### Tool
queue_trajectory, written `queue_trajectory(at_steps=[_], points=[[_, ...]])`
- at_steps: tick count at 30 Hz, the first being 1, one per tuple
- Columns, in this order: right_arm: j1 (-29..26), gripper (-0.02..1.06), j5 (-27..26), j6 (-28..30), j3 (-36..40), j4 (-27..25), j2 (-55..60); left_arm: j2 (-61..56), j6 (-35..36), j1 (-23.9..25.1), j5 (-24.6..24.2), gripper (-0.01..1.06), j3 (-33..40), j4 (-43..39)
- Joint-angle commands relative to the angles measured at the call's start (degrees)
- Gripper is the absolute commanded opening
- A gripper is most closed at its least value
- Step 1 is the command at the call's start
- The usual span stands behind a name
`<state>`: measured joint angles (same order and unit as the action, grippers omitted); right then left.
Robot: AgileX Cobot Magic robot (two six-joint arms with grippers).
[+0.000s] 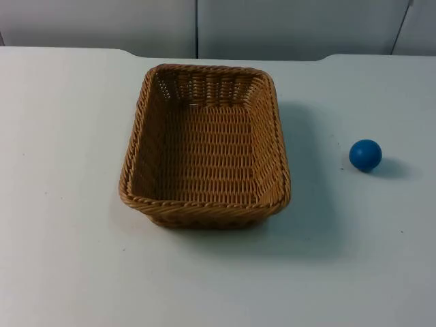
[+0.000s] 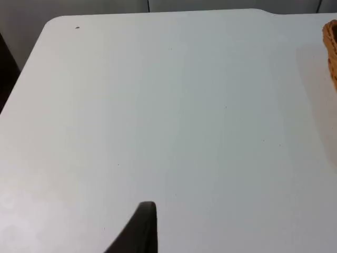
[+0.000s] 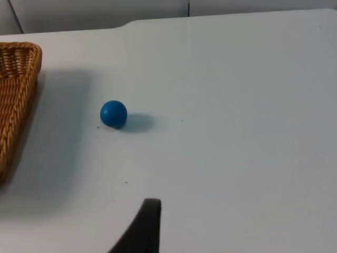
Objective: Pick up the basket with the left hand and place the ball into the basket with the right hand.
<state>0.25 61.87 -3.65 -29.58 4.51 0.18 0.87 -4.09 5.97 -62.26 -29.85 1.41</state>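
Wicker is what I have to lift first: one rectangular woven basket (image 1: 204, 146) sits empty near the middle of the white surface (image 1: 61, 259), its long sides running away from me. One blue ball (image 1: 365, 154) lies well apart from it on my right side, alone on the bare top. My left hand (image 2: 139, 232) hangs over open surface with the basket's rim just at the edge of what it sees; my right hand (image 3: 142, 229) hovers with the ball ahead of it and the basket's side to the left. Whether either hand's fingers are apart or together I cannot tell. I judge the basket light and fairly stiff, with a thick braided rim that should give a rough, sure hold, so I would pinch the left wall at its rim, about midway along. The ball looks smooth and small, likely to roll at a touch, so I would close on it squarely across its widest part
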Motion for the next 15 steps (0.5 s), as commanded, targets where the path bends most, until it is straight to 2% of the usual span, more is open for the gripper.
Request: queue_trajectory(at_steps=[1,4,6,7,8,11,15], points=[[-0.4,0.95,-0.1,-1.1,0.4,0.6,-0.2,0.4,0.2,-0.4,0.5,1.05,0.4,0.2],[0.9,0.95,0.0,-3.1,0.3,-0.1,-0.2,2.9,-1.1,-0.4,0.5,1.05,0.4,2.4],[2.1,0.95,0.0,-3.4,0.3,0.4,-0.2,5.7,-6.6,-0.4,1.0,1.05,-0.2,7.0],[2.1,0.95,0.0,-3.4,0.3,0.4,-0.2,5.7,-6.6,-0.4,1.0,1.05,-0.2,7.0],[2.3,0.95,0.0,-3.6,0.3,0.7,-0.2,7.3,-8.7,-0.4,2.3,1.05,-0.9,10.0],[2.5,0.95,0.1,-5.0,0.3,1.6,-0.2,14.0,-8.0,-0.4,9.3,1.05,-3.6,16.0],[2.5,0.95,0.1,-5.0,0.3,1.6,-0.2,23.9,-7.9,-0.4,13.8,1.05,-6.1,17.9]])
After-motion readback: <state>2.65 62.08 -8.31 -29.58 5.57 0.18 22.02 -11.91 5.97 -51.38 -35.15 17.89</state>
